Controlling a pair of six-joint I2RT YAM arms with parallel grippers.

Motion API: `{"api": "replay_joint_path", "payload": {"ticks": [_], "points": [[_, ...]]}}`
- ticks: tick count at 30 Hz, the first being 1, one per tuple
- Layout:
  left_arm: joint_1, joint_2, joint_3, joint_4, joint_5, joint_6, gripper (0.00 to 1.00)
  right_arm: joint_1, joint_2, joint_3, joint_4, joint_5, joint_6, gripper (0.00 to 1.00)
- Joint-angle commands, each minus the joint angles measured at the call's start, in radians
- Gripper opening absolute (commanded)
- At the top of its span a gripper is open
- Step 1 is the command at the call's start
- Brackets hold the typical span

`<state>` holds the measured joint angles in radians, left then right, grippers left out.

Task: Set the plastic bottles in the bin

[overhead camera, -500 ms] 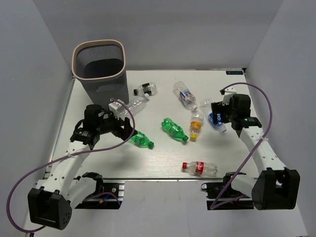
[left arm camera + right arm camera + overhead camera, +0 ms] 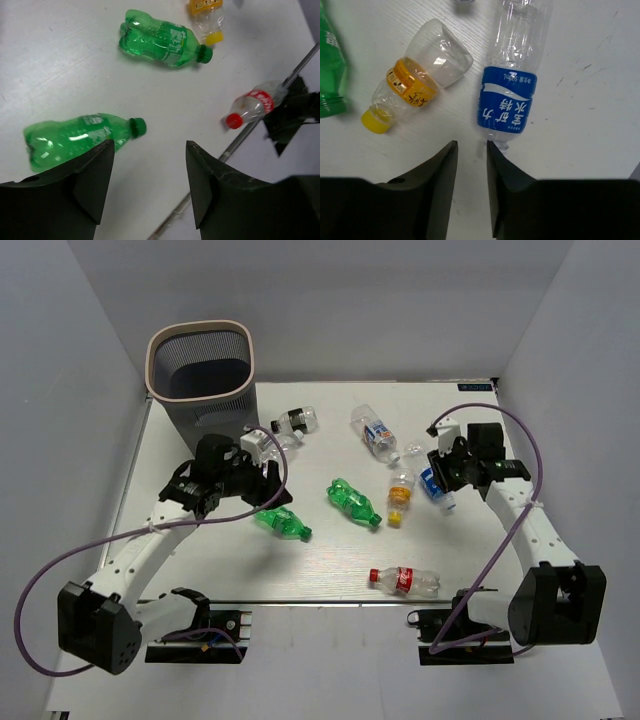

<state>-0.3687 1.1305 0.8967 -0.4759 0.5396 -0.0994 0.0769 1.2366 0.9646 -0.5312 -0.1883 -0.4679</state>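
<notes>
Left tool (image 2: 148, 150): released. We see its fingers spread with nothing between them, hovering over the near green bottle (image 2: 75, 140), which lies just beside one finger rather than in the gap.
Why there: we judge it is lining up on this bottle because it is the closest one on the bin's side of the table (image 2: 330, 550).
Right tool (image 2: 471, 145): fingers only narrowly apart and empty. The neck of the blue-label bottle (image 2: 507, 100) sits just beside one fingertip, and the orange-label bottle (image 2: 415, 85) lies off to the other side.
Why there: we judge the tool is aimed at the neck end, the slimmest part and the easiest to pinch.
Bin (image 2: 150, 365): upright in the far left corner with its mouth open. We see no bottle in it, though the inside is dark.
Bottles: all lie flat on the table, scattered between the arms. The far green bottle (image 2: 355, 502) is mid-table.
Edges: the red-label bottle (image 2: 405, 580) lies near the front edge, where a nudge could roll it off.
Open room: a bare strip runs along the front between the left arm and the red-label bottle. The left and back walls (image 2: 70, 440) are close to the bin, so the approach has to come from above.
</notes>
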Motion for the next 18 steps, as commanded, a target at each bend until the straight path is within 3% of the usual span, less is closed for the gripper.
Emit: {"api": "replay_joint_path", "payload": {"ticks": [1,2,3,4,6,8,9,11,18], "points": [[-0.050,-0.041,0.021,-0.081,-0.122,-0.313,0.70,0.001,-0.092,-0.047,-0.004,-0.052,-0.014,0.32],[-0.062,-0.041,0.021,-0.149,-0.188,-0.369,0.71,0.001,-0.104,-0.058,0.006,-0.059,-0.005,0.36],[-0.090,-0.031,0.021,-0.191,-0.235,-0.495,0.76,0.003,-0.130,-0.081,0.026,-0.059,0.000,0.58],[-0.105,-0.040,0.021,-0.217,-0.322,-0.540,0.82,0.004,-0.135,-0.090,0.039,-0.063,0.011,0.72],[-0.119,-0.069,0.012,-0.301,-0.423,-0.700,0.89,0.001,-0.128,-0.090,0.043,-0.069,0.015,0.87],[-0.133,-0.125,-0.019,-0.314,-0.525,-0.807,0.91,-0.002,-0.114,-0.098,0.045,-0.083,0.017,0.87],[-0.133,-0.136,-0.036,-0.282,-0.549,-0.903,1.00,-0.002,-0.103,-0.102,0.053,-0.091,0.017,0.87],[-0.142,-0.120,-0.048,-0.282,-0.563,-1.002,1.00,0.001,-0.088,-0.109,0.054,-0.108,0.028,0.87],[-0.171,0.153,0.021,-0.331,-0.653,-1.209,1.00,0.000,-0.100,-0.130,0.091,-0.135,0.054,0.87]]}}
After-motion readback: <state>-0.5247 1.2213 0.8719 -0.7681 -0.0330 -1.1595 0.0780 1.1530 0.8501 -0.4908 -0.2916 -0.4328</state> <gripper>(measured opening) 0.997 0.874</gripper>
